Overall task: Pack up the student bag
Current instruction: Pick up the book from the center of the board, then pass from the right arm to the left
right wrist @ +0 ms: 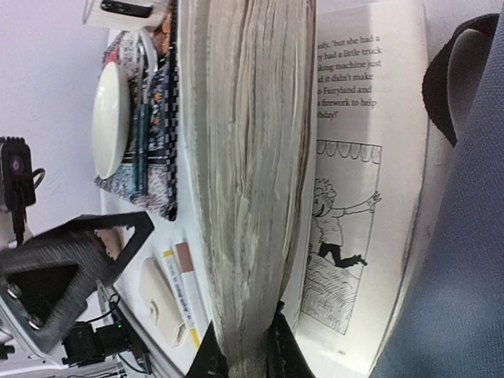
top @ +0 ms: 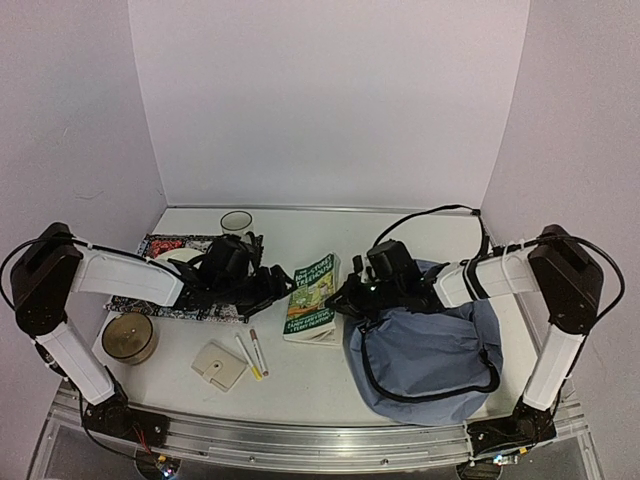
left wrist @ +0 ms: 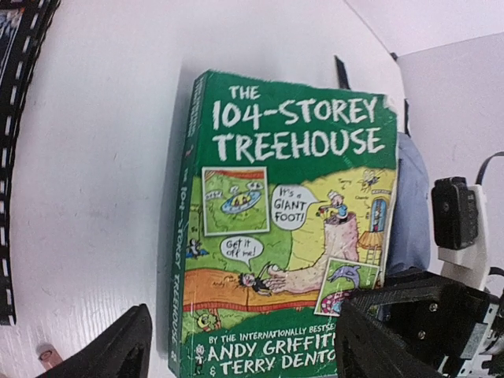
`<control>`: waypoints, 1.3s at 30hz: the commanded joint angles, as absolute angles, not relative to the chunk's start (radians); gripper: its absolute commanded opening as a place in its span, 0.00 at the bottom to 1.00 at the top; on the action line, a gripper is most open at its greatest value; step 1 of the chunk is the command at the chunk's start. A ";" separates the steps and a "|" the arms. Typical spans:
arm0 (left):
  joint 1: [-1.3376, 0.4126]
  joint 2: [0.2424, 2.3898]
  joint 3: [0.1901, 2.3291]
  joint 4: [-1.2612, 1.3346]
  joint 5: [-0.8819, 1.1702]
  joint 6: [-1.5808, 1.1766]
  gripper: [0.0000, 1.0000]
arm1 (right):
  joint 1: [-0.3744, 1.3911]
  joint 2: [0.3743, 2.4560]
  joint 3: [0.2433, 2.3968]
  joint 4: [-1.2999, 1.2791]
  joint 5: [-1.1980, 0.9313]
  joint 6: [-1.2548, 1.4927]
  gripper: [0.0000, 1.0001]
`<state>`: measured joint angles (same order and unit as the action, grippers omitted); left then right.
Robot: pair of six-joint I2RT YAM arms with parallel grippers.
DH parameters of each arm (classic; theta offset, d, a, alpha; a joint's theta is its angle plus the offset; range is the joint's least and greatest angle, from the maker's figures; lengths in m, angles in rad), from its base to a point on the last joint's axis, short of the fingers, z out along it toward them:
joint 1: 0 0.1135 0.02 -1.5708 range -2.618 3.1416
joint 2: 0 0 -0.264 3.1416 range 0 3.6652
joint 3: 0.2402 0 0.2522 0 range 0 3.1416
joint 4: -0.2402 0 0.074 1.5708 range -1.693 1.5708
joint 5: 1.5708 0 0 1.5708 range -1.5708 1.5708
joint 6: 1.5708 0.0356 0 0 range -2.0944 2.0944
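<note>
Our right jaws pinch the book (top: 313, 297) by its page edge; our left jaws stand wide beside its spine. The bag (top: 425, 355) lies on the surface (top: 300, 385) just right of it, nearer the right jaws.

The paperback book (left wrist: 291, 228) has a glossy printed cover and matt, rough-edged paper pages; the student bag (top: 430, 360) is soft matt cloth.

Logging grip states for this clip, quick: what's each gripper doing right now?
Left gripper: open, beside the spine of the book, not gripping it.
Right gripper: closed, holding the book by its page edge.
</note>
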<state>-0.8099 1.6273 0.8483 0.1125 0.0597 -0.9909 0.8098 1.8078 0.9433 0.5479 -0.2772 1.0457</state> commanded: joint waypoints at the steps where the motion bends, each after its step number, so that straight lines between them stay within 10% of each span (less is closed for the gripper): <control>1: -0.788 1.580 0.816 0.222 0.096 -1.034 0.89 | 0.797 1.696 0.926 0.719 -0.336 1.059 0.00; 18: -0.747 1.609 0.698 0.645 0.363 -1.187 0.79 | 0.773 1.585 0.844 0.952 -0.434 1.120 0.00; 30: -0.747 1.519 0.683 0.745 0.416 -1.194 0.40 | 0.772 1.585 0.811 0.963 -0.418 1.108 0.01; 39: -0.737 1.475 0.688 0.747 0.436 -1.151 0.00 | 0.739 1.568 0.797 0.841 -0.401 0.986 0.39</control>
